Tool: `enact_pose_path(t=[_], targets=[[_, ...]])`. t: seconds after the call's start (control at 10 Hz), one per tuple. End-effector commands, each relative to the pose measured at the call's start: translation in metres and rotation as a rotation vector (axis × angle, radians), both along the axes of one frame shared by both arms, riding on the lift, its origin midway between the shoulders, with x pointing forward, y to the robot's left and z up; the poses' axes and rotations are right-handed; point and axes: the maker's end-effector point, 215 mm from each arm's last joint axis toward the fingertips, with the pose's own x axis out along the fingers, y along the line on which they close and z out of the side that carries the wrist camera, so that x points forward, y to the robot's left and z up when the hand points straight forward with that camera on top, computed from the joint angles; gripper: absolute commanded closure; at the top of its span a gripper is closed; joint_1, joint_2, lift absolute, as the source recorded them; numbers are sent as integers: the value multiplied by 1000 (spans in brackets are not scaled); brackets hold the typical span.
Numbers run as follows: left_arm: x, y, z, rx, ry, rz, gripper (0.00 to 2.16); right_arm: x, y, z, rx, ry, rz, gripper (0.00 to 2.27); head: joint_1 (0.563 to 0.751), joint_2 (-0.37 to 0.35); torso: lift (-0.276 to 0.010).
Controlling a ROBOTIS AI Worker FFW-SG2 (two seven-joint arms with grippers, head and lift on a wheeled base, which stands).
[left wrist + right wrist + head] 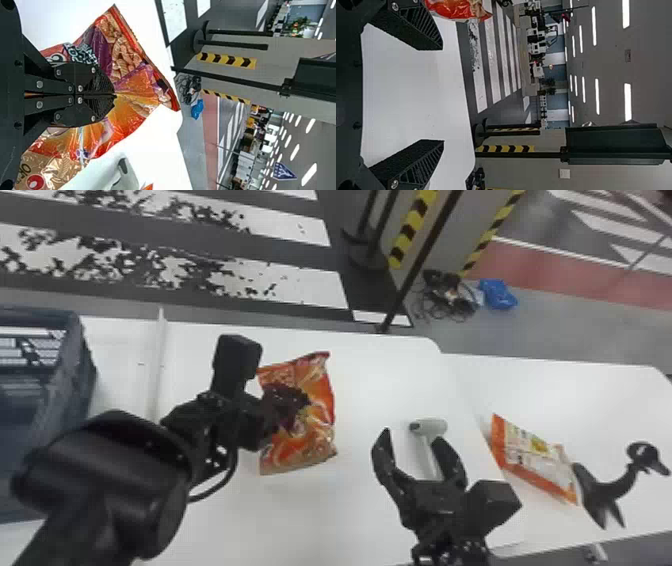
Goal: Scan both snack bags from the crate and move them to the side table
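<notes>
My left gripper (280, 415) is shut on the middle of an orange snack bag (320, 390), held over the white table. In the left wrist view the closed left gripper (115, 95) pinches the bag (130, 103), creasing its film. My right gripper (412, 437) stands open with nothing between its fingers; in the right wrist view the right gripper (443, 94) is spread wide, and part of the orange bag (457, 8) shows beside one finger. A white handheld scanner (436, 425) lies just beyond it. The other snack bag (535, 457) rests on the side table (620, 405) at the right.
At the far left stands the dark blue crate (82, 360). A black curved-neck object (607, 492) is beside the bag on the side table. Past the tables' back edge are a dark pole (420, 260) and yellow-black striped posts (412, 227).
</notes>
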Motion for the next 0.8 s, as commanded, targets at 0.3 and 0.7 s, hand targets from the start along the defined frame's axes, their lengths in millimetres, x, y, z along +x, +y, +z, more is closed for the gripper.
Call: enact_pose_path(t=[0.3,0.7], targets=[[-4,11,-6,-27,23,53,33,0,-3,-5,10,7,-7,93,695,-350,-75],[21,76,51,-87,-135,167,70,0,0,-7,9,17,-2,80,695,-350,-75]])
